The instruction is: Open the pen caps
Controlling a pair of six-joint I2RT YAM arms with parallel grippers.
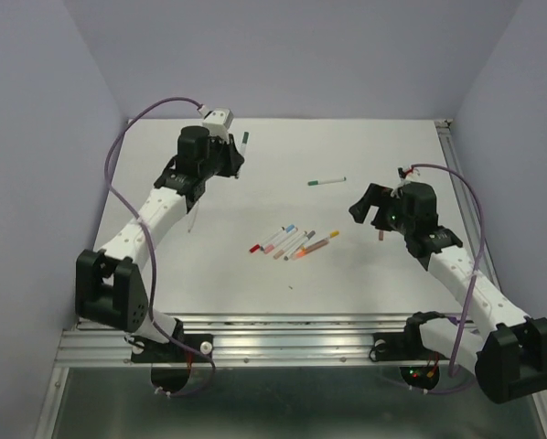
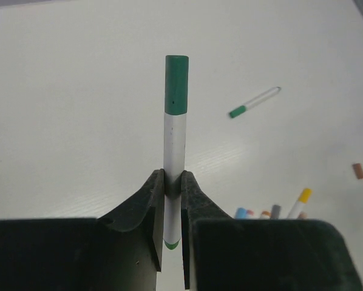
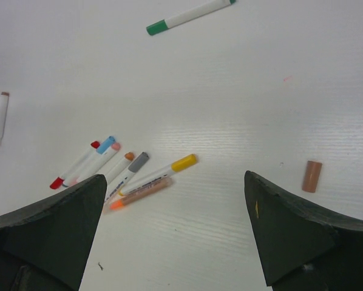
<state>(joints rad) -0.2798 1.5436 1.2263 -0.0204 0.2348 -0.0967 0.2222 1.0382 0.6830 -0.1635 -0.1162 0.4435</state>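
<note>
Left end effector (image 2: 172, 188): narrow, its dark fingers (image 2: 146, 209) clamped on the white barrel of a green-capped pen (image 2: 174, 145), over the far left of the bench (image 2: 60, 121)
Green cap (image 2: 176, 85): seated on the pen's far end, clear of the fingers, nothing touching it
Long axis: runs straight out from the wrist in line with the fingers; the cap end points away toward the far edge of the bench, and the green tail end sits back between the fingers
Right end effector (image 3: 174, 179): spread wide, holding nothing, over the right side of the bench, well apart from the held pen
Other pens: a second green pen (image 3: 187, 15) lies alone mid-bench; a cluster of capped pens (image 3: 124, 170) lies side by side, slanted, near the right end effector
Loose parts: a brown cap (image 3: 312, 176) lies by itself at the right; a bare barrel (image 3: 0, 118) lies well apart from it on the left
Stage, as judged: pen gripped, cap on, the pull not yet begun
Risk, slip: the hold is on smooth barrel, so a tight cap could drag the pen out through the fingers
Risk, skew: a pull off the pen's axis could lever it sideways in the grip
Risk, misgrasp: the right fingers closing past the cap's edge would pinch barrel and cap together, and nothing would part
</note>
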